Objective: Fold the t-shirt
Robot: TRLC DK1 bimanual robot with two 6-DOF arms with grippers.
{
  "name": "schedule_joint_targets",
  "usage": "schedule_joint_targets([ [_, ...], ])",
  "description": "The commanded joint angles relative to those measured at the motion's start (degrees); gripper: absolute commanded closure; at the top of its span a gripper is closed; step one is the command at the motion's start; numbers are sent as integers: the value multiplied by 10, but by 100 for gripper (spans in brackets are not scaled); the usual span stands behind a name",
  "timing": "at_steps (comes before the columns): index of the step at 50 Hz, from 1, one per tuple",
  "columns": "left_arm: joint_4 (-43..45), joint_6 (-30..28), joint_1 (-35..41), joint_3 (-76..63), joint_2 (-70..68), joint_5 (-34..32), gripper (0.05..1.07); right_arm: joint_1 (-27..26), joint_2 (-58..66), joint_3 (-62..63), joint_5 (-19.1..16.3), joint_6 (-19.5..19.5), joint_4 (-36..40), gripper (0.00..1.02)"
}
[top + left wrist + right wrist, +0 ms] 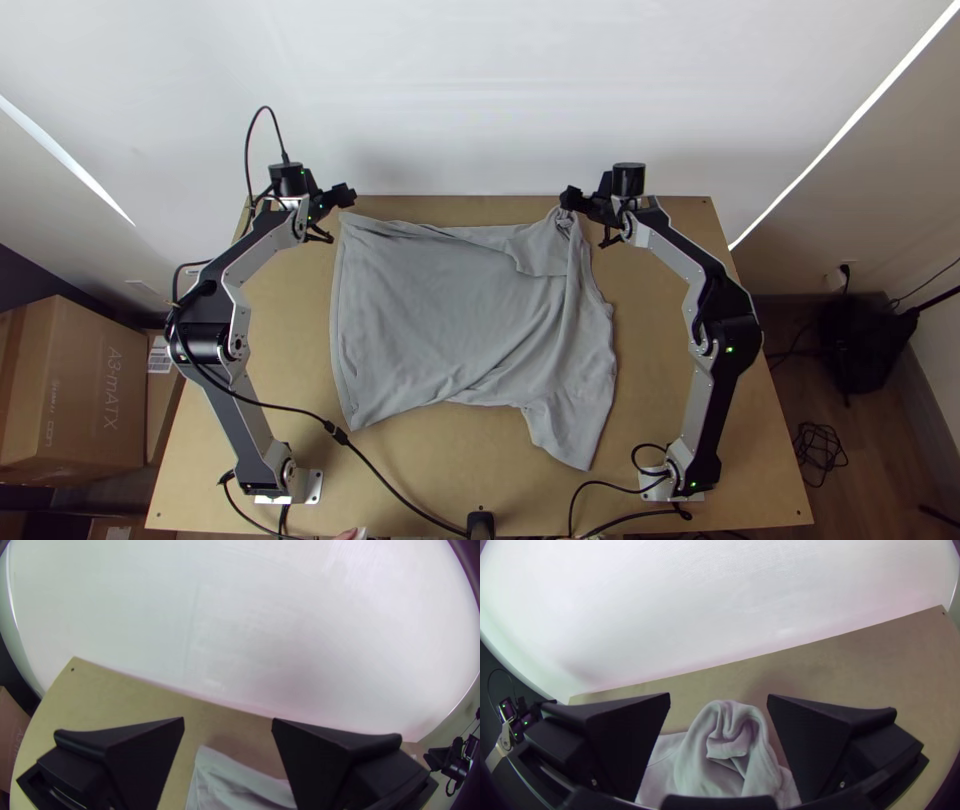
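The grey t-shirt (pixel 440 310) lies across the middle of the wooden table (pixel 655 400), mostly spread but rumpled, with creases running slantwise over it. Near its far right corner a layer doubles over, and the corner itself is bunched into a little curl. From above, the right gripper (pixel 569 197) partly covers that bunch; its own wrist view shows the pincer spread wide, with the curl between the fingers and a gap on either side. The left gripper (pixel 346 194) is just by the shirt's far left corner, spread wide too, pinching nothing. I can't tell how high either one sits over the shirt. The neckline is hard to make out among the folds, and the lower part of the shirt is cut off in both wrist views.
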State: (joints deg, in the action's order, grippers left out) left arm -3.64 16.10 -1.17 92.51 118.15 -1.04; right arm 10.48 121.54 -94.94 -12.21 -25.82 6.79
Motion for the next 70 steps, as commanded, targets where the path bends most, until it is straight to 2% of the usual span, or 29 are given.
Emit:
schedule_joint_targets([
  [1,-11,11,-5,17,-27,1,9,-19,-56,24,5,-19,7,4],
  [5,-37,10,-9,15,-57,1,9,-24,-115,61,4,-21,9,4],
  [12,-95,7,-9,1,-129,-2,9,-37,-227,99,3,-47,100,4],
  [18,-121,-9,-8,-37,-209,-3,9,-49,-323,149,-4,-48,151,4],
  [28,-203,-38,-2,-97,-332,-14,10,-65,-441,208,-86,-47,313,4],
  [30,-222,-41,-2,-110,-355,-21,10,-65,-453,217,-95,-41,358,4],
  [35,-240,-40,-1,-167,-419,-49,11,-66,-493,268,-96,26,426,4],
  [38,-241,-39,2,-206,-459,-50,11,-66,-525,313,-96,45,436,4],
  [41,-245,-38,22,-240,-497,-50,11,-67,-546,348,-97,53,452,11],
  [45,-249,-26,39,-269,-543,-50,11,-69,-563,384,-99,67,474,13],
  [51,-276,-2,60,-287,-593,-49,11,-76,-590,448,-98,75,476,34],
  [55,-292,0,65,-295,-610,-49,11,-80,-595,482,-98,91,474,45],
  [63,-316,-13,71,-302,-623,-50,11,-103,-588,526,-98,125,467,45],
  [70,-328,-26,71,-309,-627,-50,11,-103,-573,550,-98,146,467,45],
])
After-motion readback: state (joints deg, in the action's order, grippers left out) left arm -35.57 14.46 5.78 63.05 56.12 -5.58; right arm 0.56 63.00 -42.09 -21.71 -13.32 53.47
